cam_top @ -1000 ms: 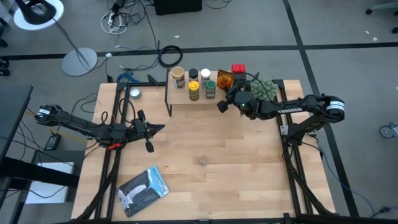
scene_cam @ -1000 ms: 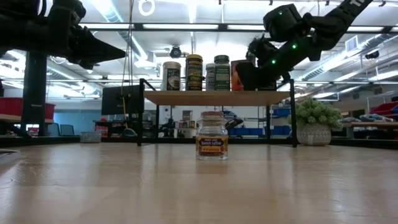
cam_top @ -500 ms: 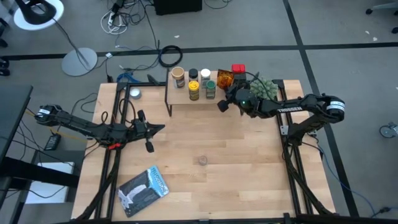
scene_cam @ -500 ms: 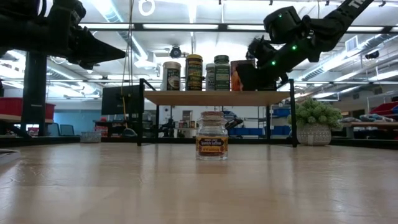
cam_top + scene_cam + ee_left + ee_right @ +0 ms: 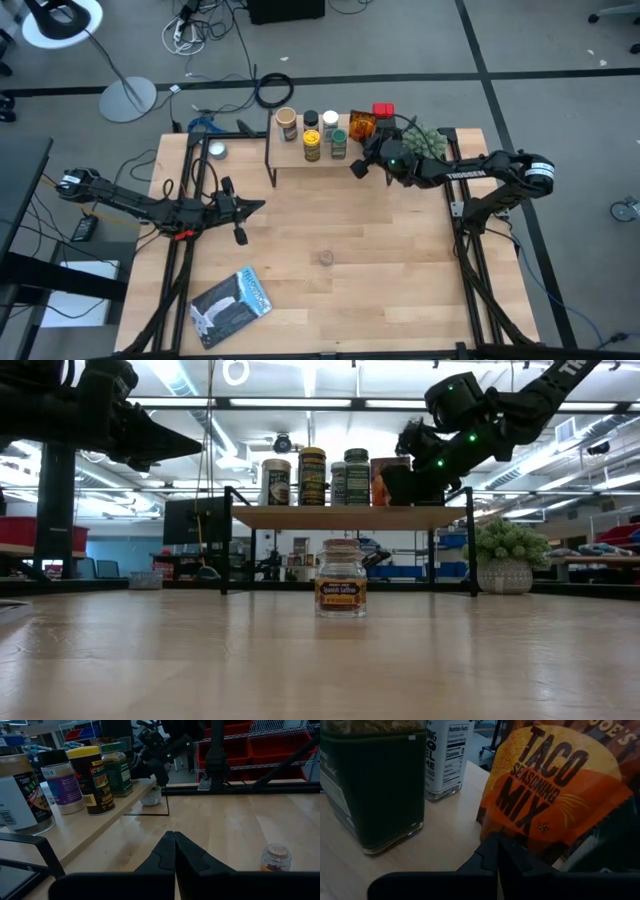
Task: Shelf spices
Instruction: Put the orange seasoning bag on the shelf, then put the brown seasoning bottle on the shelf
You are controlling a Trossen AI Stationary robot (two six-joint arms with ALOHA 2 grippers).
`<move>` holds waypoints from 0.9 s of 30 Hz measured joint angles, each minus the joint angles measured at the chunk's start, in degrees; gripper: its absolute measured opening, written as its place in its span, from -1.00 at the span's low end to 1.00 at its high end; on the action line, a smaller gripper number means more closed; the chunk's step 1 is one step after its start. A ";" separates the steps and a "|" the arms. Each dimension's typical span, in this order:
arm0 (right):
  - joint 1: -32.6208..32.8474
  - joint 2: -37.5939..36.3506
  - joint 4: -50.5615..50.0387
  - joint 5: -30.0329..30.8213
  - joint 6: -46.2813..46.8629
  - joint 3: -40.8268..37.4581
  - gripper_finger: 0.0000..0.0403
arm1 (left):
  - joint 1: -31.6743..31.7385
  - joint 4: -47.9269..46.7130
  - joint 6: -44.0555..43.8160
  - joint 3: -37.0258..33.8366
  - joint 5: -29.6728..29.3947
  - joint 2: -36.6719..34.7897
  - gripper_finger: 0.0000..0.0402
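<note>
The shelf [image 5: 292,166] stands at the table's far middle and carries several spices: a tan-lidded jar [image 5: 288,124], a yellow-lidded tin [image 5: 312,146], a green-lidded jar [image 5: 339,143] and an orange taco seasoning packet [image 5: 362,125]. One more jar [image 5: 340,578] stands on the table's middle. My right gripper [image 5: 496,839] is shut and held above the shelf's right end, its tips at the packet's lower front [image 5: 520,827]. My left gripper [image 5: 258,207] hovers shut over the table's left part, touching nothing. My right gripper has its shut fingertips [image 5: 490,847] against or just short of the taco packet's lower front edge [image 5: 506,836]; I cannot tell whether they touch. It comes nearly level from the table's right-near side. The packet stands upright on the shelf board.
A fuzzy green plant in a pot [image 5: 425,143] stands just right of the shelf, under my right arm. A red tin [image 5: 383,112] sits at the shelf's far right. A flat silver-blue pouch [image 5: 232,305] lies near the front left. A small round tin [image 5: 216,151] lies far left.
</note>
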 joint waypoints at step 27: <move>5.12 -9.58 -8.81 4.87 1.36 -0.02 -1.00 | 0.00 0.01 -0.02 0.00 -0.01 0.00 -0.99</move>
